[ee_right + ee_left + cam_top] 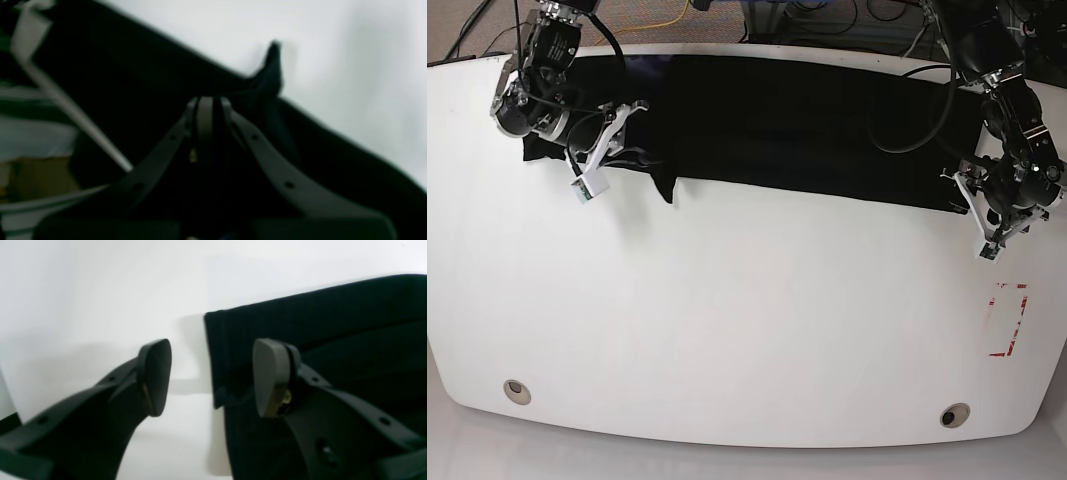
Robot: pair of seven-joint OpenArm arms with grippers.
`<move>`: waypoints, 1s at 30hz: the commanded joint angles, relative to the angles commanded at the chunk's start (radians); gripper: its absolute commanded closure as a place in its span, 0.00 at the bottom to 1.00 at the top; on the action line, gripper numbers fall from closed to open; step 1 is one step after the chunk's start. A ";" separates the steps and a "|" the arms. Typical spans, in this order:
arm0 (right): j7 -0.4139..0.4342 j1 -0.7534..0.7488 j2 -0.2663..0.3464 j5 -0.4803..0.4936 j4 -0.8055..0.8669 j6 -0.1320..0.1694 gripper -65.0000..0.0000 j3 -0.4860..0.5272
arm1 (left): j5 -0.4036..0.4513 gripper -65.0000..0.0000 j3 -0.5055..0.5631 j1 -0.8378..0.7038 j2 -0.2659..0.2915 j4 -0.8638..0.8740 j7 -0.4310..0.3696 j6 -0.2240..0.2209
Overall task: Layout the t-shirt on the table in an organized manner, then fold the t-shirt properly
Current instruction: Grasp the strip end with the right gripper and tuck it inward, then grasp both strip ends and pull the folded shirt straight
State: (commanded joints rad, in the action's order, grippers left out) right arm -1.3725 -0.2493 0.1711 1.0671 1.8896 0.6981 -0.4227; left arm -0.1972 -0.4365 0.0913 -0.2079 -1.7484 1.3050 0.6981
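we see left fingers [211, 376] spread wide astride the t-shirt [807, 130] corner, right fingers [208, 111] clenched on cloth at 1 o'clock; uneven pulling could bunch it off the desk [727, 330].

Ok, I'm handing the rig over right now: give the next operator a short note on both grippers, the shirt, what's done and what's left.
Left gripper: open, straddling the t-shirt's corner edge, nothing held.
Right gripper: shut on the t-shirt, pinching a bit of cloth at the other end.
T-shirt: stretched as a long black band along the table's far edge; one flap hangs down near the right gripper.
Done: partly spread.
Left: flatten the layout, then fold.
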 joint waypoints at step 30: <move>0.000 -0.169 0.072 0.037 0.000 0.000 0.19 -0.017 | -0.081 0.45 0.000 -0.044 0.028 -0.089 0.035 0.000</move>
State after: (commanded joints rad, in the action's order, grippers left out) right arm -1.3725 -0.4181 0.2432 1.1040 1.8896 0.6981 -0.4396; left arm -0.2785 -0.4365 0.0468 -0.1803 -1.8374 1.3403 0.6981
